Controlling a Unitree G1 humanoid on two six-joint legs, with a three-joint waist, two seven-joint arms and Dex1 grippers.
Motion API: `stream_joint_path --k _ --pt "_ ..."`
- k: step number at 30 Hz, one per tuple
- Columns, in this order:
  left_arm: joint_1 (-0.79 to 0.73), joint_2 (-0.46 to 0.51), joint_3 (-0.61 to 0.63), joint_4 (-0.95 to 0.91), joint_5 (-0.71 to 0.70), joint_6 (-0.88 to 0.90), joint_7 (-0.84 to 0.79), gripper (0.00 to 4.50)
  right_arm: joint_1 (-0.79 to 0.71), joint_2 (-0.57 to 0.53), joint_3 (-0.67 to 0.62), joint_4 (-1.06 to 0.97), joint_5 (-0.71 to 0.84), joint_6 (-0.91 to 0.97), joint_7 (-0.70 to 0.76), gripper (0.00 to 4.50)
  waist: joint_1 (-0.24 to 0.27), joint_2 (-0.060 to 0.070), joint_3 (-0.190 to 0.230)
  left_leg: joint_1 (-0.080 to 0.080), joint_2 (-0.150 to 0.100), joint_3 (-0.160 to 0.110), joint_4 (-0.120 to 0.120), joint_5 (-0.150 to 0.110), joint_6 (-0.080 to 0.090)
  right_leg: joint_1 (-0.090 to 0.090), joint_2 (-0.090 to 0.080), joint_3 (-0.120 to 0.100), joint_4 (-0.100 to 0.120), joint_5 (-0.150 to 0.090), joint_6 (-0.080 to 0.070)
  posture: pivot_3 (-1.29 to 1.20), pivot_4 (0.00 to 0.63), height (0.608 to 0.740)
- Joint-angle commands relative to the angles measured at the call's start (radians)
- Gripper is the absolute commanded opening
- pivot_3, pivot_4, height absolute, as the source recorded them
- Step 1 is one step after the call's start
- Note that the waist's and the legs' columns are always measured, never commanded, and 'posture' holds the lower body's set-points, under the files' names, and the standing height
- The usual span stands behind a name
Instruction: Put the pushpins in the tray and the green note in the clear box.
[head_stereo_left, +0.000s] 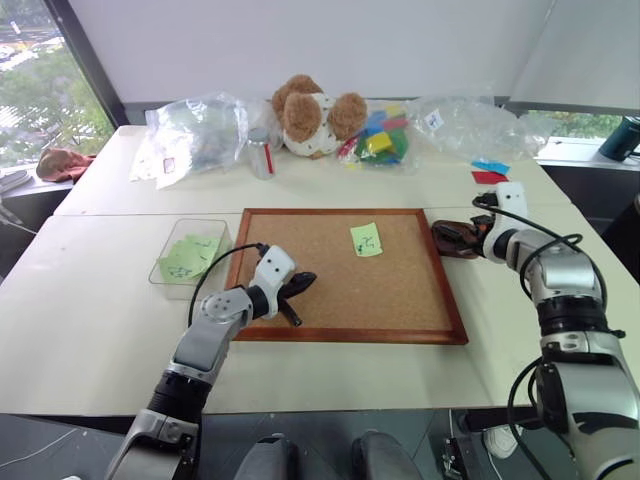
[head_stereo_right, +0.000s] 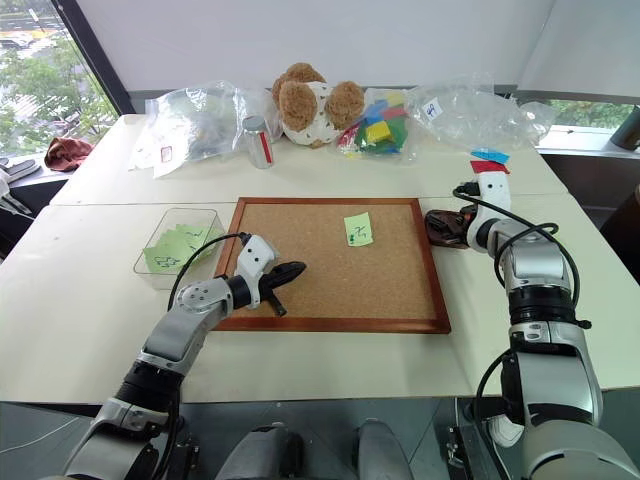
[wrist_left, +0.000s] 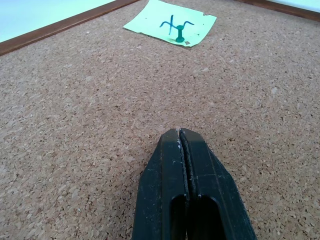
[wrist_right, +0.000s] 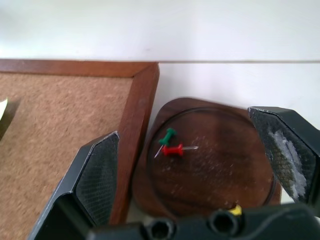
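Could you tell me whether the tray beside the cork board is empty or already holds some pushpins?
Not empty. The tray holds a green pushpin and a red pushpin lying together; something yellow peeks at its near edge.

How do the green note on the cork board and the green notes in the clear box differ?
The green note lies flat on the cork board, held by a green pushpin; the green notes in the clear box lie loose, overlapping, unpinned. One note against several. All are pale green with dark scribbles.

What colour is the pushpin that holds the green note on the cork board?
Green pushpin; the left wrist view shows it best.
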Motion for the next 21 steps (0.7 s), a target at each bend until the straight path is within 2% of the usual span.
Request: stream_joint_path --k 1,9,12,16,21 --pt "0.025 0.012 -0.029 0.022 0.014 0.024 -0.018 0.0 -0.013 -0.018 0.011 -0.203 0.055 0.064 0.074 4.48 -0.001 0.0 0.0 0.0 0.0 0.0 0.0 0.0 0.0 0.0 0.0 0.0 0.0 0.0 0.0 0.0 0.15 0.74" --pt "0.025 0.016 -0.026 0.02 0.012 0.024 -0.018 0.0 0.028 0.115 0.129 -0.409 0.071 0.141 0.085 4.48 -0.001 0.0 0.0 0.0 0.0 -0.001 0.0 0.0 0.0 0.0 0.0 0.0 0.0 0.0 0.0 0.0 0.15 0.74" --pt "0.026 0.017 -0.025 0.016 0.012 0.026 -0.017 0.0 0.044 0.15 0.167 -0.428 0.062 0.142 0.08 3.6 0.001 0.0 0.0 0.0 0.0 -0.001 0.0 0.0 0.0 0.0 0.0 0.0 0.0 0.0 0.0 0.0 0.15 0.74" --pt "0.029 0.018 -0.023 0.01 0.012 0.03 -0.015 0.0 0.055 0.181 0.22 -0.422 0.035 0.12 0.063 1.62 0.0 0.0 0.0 0.0 0.0 -0.001 0.0 0.0 0.0 0.0 0.0 0.0 0.0 0.0 0.0 0.0 0.15 0.74" --pt "0.038 0.021 -0.021 -0.002 0.012 0.036 -0.011 0.0 0.065 0.214 0.254 -0.381 0.007 0.07 0.052 1.62 -0.002 0.0 0.0 0.0 0.0 -0.001 0.0 0.0 0.0 0.0 0.0 0.0 0.0 0.0 0.0 0.0 0.15 0.74"
